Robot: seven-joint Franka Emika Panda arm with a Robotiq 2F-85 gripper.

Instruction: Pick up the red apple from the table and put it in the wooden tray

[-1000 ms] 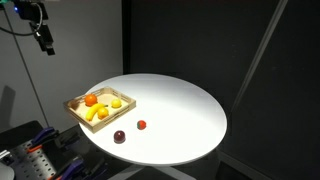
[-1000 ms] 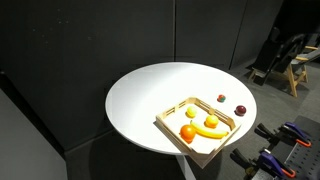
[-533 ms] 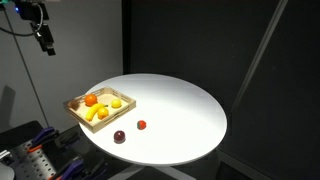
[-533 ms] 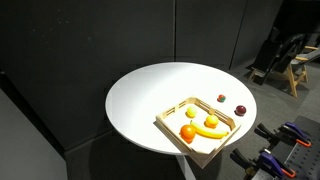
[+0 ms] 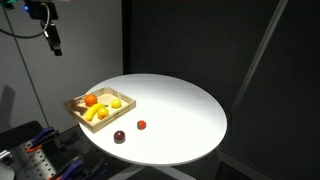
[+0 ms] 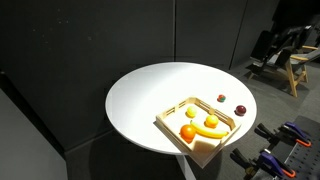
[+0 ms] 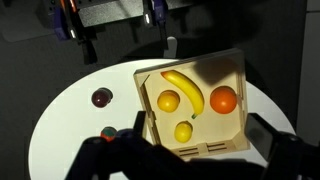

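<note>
The red apple (image 5: 119, 136) is dark maroon and lies on the white round table (image 5: 170, 100) near its front edge, next to a smaller bright red ball (image 5: 141, 125). The apple also shows in an exterior view (image 6: 240, 110) and in the wrist view (image 7: 101, 98). The wooden tray (image 5: 126, 102) holds a banana, an orange and yellow fruits, and shows in an exterior view (image 6: 165, 124) and the wrist view (image 7: 190, 150). My gripper (image 5: 52, 42) hangs high above and beyond the tray, far from the apple. In the wrist view its jaws (image 7: 197, 122) are wide apart and empty.
The bright red ball also shows in an exterior view (image 6: 221, 98) and, partly hidden by my gripper, in the wrist view (image 7: 108, 132). Dark curtains surround the table. Equipment stands on the floor below the table edge (image 5: 30, 150). A wooden chair (image 6: 300, 65) stands far off.
My gripper has shifted slightly sideways, high above the table. The fruits and the tray have not moved.
</note>
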